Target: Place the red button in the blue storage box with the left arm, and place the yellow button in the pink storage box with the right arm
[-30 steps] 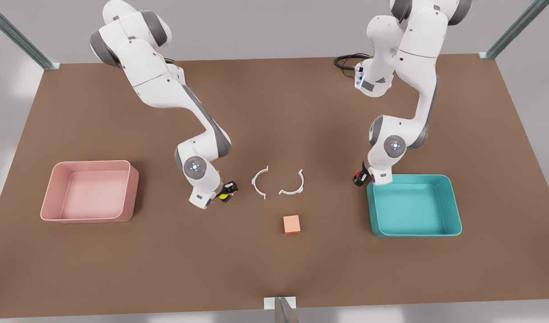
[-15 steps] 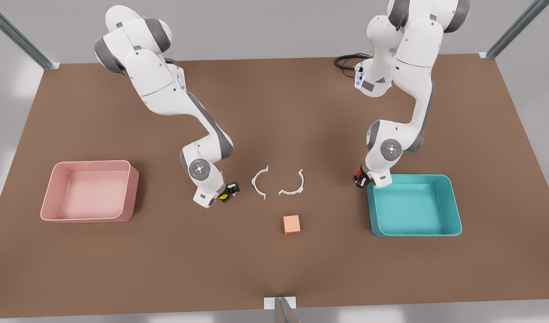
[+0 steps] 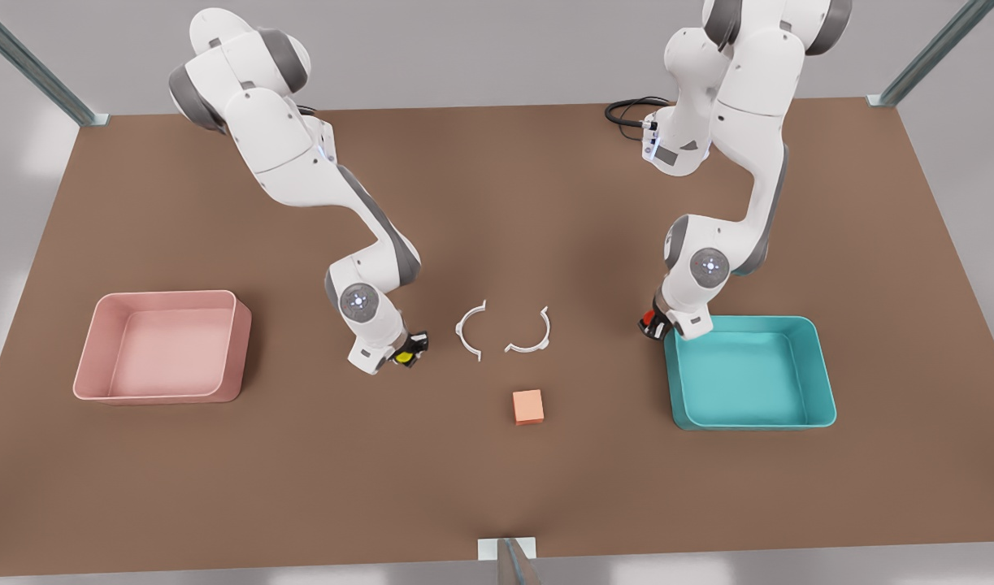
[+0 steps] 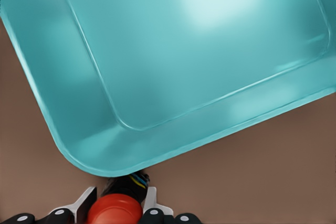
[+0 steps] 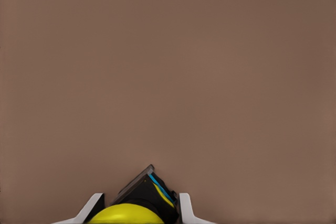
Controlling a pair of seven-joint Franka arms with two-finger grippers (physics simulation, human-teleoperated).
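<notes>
My left gripper (image 3: pixel 653 323) is shut on the red button (image 3: pixel 648 318), just outside the back left corner of the blue storage box (image 3: pixel 750 422) on the front view's right. The left wrist view shows the red button (image 4: pixel 114 209) between the fingers (image 4: pixel 86 203), with the corner of the blue storage box (image 4: pixel 79 103) right ahead. My right gripper (image 3: pixel 408 348) is shut on the yellow button (image 3: pixel 402 355), left of the table's middle and well to the right of the pink storage box (image 3: pixel 159 397). In the right wrist view the yellow button (image 5: pixel 126 214) hangs over bare table.
Two white half rings (image 3: pixel 470 329) (image 3: pixel 531 334) lie at the table's middle. A small orange-pink cube (image 3: pixel 527 406) sits just in front of them. A black cable (image 3: pixel 627 110) coils at the back by the arm base on the front view's right.
Both arms have shifted their upper links slightly. The two grippers and the buttons they hold stay almost where they were.
</notes>
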